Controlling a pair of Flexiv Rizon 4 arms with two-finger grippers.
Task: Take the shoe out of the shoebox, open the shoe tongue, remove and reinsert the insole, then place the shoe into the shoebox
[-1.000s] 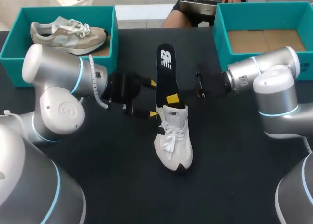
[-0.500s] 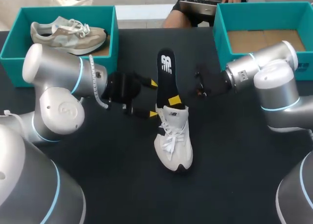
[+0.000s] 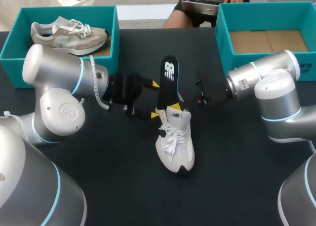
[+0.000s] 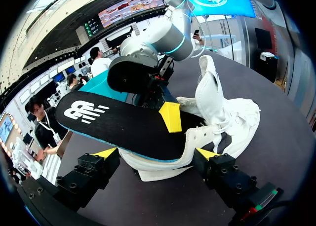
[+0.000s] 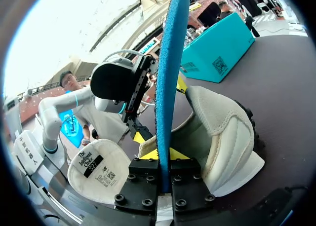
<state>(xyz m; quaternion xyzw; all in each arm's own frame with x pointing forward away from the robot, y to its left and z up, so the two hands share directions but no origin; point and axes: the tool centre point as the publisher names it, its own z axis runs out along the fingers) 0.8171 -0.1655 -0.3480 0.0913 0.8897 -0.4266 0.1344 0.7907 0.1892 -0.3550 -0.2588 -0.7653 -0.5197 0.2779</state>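
Light: I see bright, even light from overhead on the dark worktop (image 3: 123,186).
Shadows: soft, faint, close under the shoe (image 3: 175,142).
Glare: sheen on my left arm (image 3: 54,88)'s shell; right wrist view's background washes out white behind the insole (image 5: 170,63).

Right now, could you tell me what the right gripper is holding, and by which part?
The right gripper is shut on the black insole, pinching its flat faces about mid-length, just outside the white shoe's heel opening.
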